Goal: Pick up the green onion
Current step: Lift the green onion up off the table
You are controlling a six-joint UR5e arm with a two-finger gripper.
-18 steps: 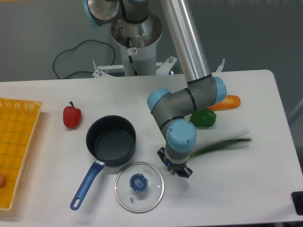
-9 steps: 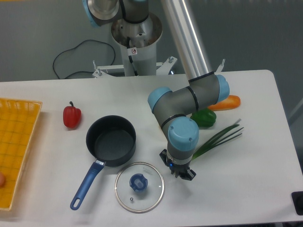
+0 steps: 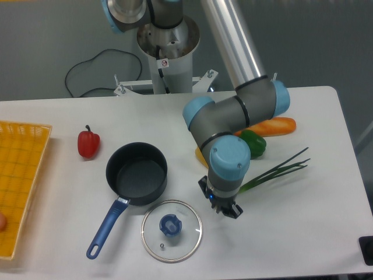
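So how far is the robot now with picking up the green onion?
Done: the gripper is at the stalk end of the green onion, right of the glass lid. In hand: the lift itself; the fingers show below the wrist, mostly closed. Left: the rest of the lift, which is already well under way.

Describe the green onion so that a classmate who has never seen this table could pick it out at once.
Start at the robot's blue wrist cap, right of the dark pot. The green onion runs from under that wrist up and to the right, its thin dark leaves fanning out over the white table. Unlike the chunky green pepper just above it, it is long and grass-thin.
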